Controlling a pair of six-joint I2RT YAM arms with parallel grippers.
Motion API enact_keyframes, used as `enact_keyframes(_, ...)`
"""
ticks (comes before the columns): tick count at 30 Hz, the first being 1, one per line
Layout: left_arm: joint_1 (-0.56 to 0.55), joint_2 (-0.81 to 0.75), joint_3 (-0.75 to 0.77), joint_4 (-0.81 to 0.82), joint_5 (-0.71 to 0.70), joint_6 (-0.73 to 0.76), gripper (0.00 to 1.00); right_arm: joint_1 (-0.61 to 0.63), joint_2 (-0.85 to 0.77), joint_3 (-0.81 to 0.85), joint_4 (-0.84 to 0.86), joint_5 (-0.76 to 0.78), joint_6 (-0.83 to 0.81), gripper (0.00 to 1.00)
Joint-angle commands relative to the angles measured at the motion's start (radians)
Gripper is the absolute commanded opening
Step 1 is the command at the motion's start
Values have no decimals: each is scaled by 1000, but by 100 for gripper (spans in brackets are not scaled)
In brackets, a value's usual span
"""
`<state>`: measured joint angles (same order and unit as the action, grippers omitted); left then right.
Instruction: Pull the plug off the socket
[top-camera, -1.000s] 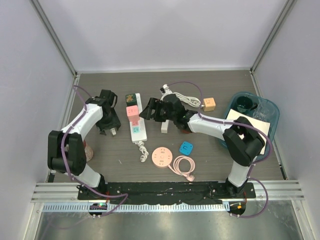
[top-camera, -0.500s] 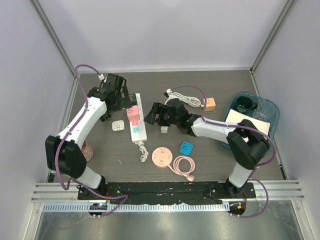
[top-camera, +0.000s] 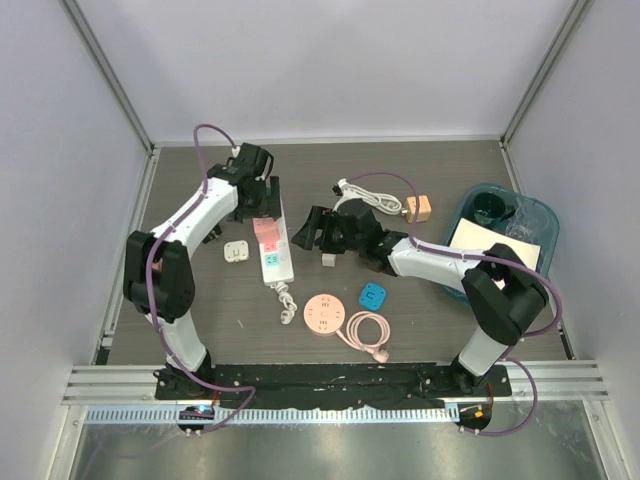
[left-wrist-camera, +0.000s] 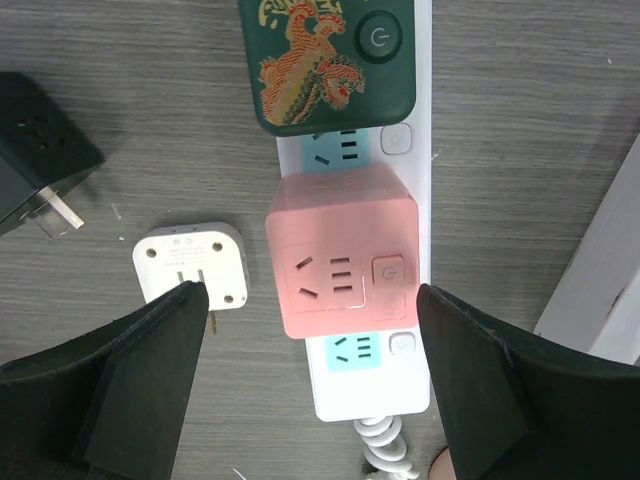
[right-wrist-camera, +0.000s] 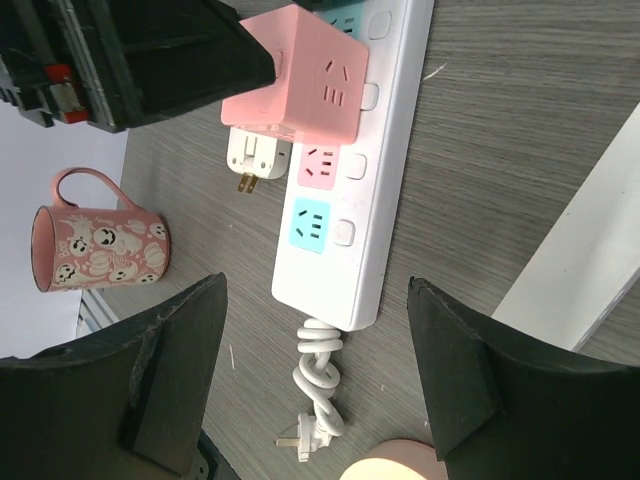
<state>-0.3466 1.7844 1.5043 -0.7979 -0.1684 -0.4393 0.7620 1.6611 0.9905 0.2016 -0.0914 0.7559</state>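
Now, in the top view, the left gripper (top-camera: 258, 195) is seen with jaws spread and empty. It has been moved away from the small white square plug (top-camera: 236, 252), which was beneath it a second ago. That plug is now left loose on the grey table (top-camera: 420, 330) beside the long white power strip (top-camera: 277, 265). The right gripper (top-camera: 312, 230), jaws also parted and empty, is held just right of the strip.

In the left wrist view, a pink cube-shaped plug (left-wrist-camera: 340, 250) is framed between the open fingers. It is seated in the strip next to a dark green patterned plug (left-wrist-camera: 328, 62).

In the right wrist view, the pink cube is again shown plugged in. One plug appears freed, and the pink one is probably next.
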Motion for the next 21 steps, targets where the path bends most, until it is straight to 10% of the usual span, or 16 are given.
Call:
enact_keyframes(1, -17, 38, 51, 16, -26, 45, 89, -4, -43, -7, 24, 22, -26, 78)
enact_keyframes(7, -17, 87, 45, 34, -11, 47, 84, -6, -40, -13, 15, 44, -36, 78)
enact_keyframes(14, -19, 75, 39, 46, 18, 51, 18, -4, 41, 13, 30, 36, -27, 77)
enact_keyframes(17, -19, 67, 39, 31, 53, 54, 0, -7, 121, 80, 25, 13, -32, 77)
enact_keyframes(21, -17, 44, 20, 32, 70, 39, 0, -6, 213, 143, 39, -14, -4, 78)
